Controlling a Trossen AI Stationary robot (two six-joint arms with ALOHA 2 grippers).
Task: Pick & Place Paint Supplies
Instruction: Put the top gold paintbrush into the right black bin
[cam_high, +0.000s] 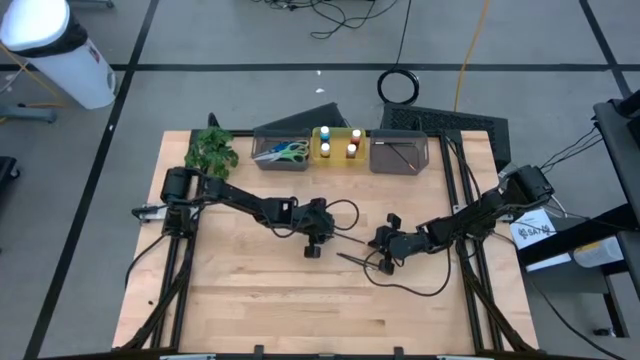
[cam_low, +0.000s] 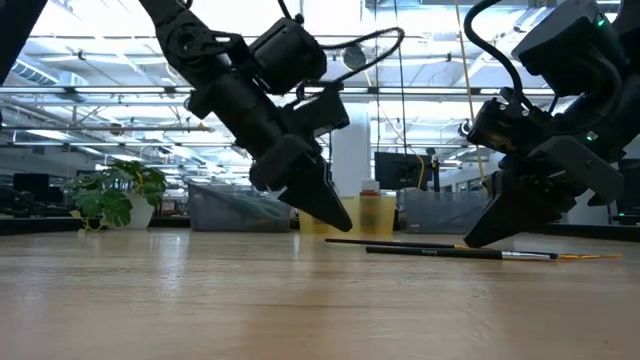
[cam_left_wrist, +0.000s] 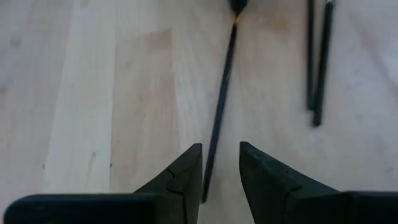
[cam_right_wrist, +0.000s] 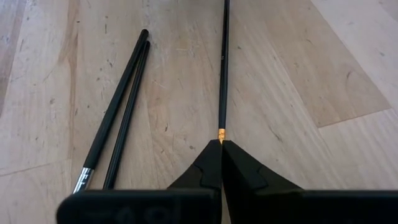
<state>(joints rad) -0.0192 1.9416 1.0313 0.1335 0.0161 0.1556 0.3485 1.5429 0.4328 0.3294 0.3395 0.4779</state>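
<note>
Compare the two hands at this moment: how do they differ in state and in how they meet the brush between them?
The left hand is open, its fingers straddling one end of the brush without touching it. The right hand is shut on the other end, at the brush's orange band. In the low view the right hand's fingertips are at the table, while the left hand's fingertips sit slightly raised. Both hands point down at the same brush.
</note>
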